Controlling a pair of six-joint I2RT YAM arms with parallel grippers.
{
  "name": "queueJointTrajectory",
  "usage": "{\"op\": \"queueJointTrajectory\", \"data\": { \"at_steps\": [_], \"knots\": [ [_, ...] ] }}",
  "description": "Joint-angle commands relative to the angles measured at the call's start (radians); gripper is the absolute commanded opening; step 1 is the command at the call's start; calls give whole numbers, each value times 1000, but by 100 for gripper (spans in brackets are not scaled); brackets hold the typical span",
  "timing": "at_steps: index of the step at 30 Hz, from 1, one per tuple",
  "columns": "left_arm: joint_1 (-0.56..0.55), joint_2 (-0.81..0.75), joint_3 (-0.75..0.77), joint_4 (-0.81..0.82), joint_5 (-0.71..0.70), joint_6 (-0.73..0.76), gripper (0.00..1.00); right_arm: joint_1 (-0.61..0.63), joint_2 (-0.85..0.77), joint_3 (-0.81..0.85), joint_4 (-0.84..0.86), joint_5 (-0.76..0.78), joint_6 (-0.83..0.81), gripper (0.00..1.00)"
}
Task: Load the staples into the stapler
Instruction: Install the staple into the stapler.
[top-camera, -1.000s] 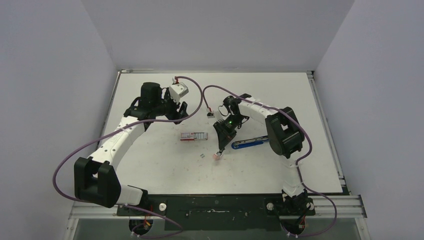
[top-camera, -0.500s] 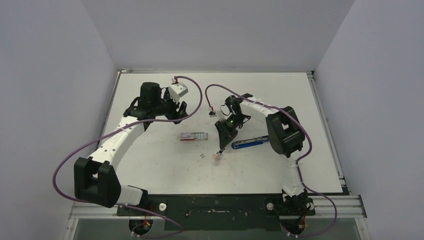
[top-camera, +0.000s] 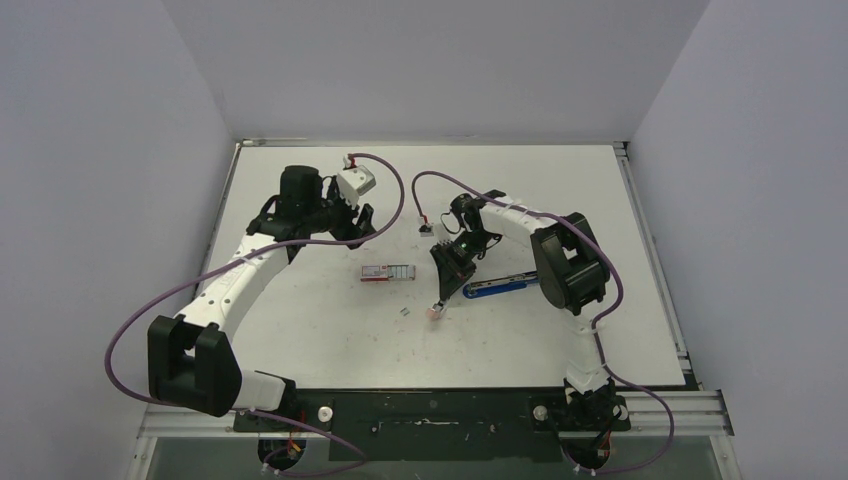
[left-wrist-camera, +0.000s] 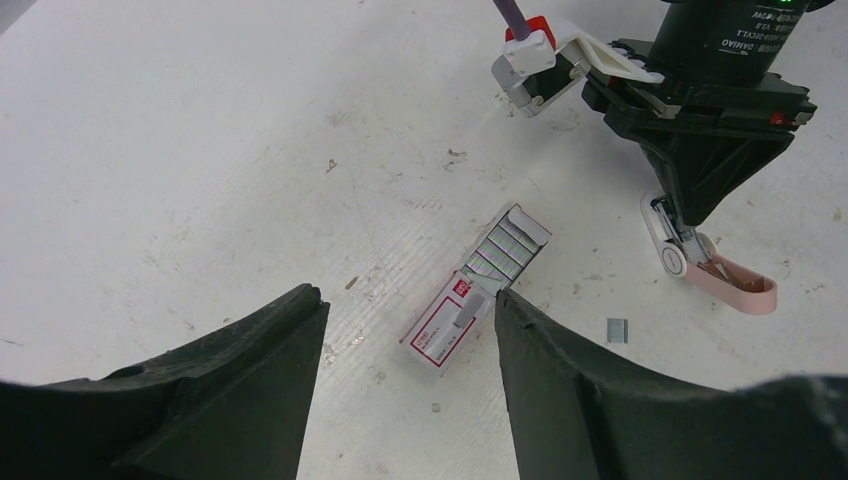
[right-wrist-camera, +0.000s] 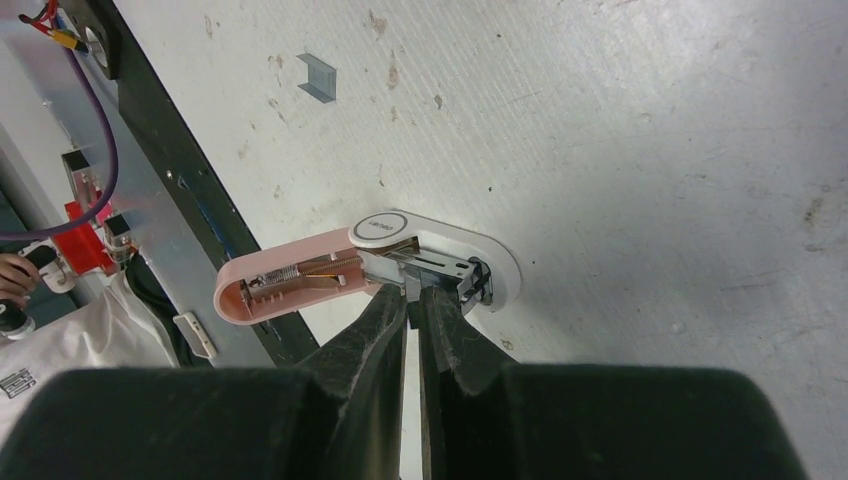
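The stapler (right-wrist-camera: 430, 250) is a small one with a white base and a pink lid (right-wrist-camera: 285, 285). The lid is swung open and shows the spring and the metal magazine. My right gripper (right-wrist-camera: 412, 300) is shut on the magazine end and holds the stapler on the table (top-camera: 436, 309). The red-and-white staples box (left-wrist-camera: 455, 320) lies with its tray (left-wrist-camera: 512, 240) slid out, showing silvery strips; it also shows in the top view (top-camera: 387, 272). My left gripper (left-wrist-camera: 408, 300) is open and empty above the box. A loose staple strip (left-wrist-camera: 617, 330) lies near the stapler.
A slim blue object with a black end (top-camera: 500, 286) lies on the table just right of my right gripper (top-camera: 443, 295). My left gripper (top-camera: 350, 222) hovers behind the box. The loose strip shows in the right wrist view (right-wrist-camera: 320, 77), towards the table's near edge.
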Motion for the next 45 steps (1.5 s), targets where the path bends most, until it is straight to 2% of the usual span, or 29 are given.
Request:
{"op": "queueJointTrajectory", "data": {
  "at_steps": [1,24,45],
  "knots": [
    [8,-33,4,43,24,-10,60,3,-31,-11,27,-15,17,5],
    [9,-35,-3,45,24,-6,60,14,-42,60,-46,-35,-7,5],
    [10,-33,3,39,24,-7,60,14,-8,51,-21,-4,-10,5]
  ]
}}
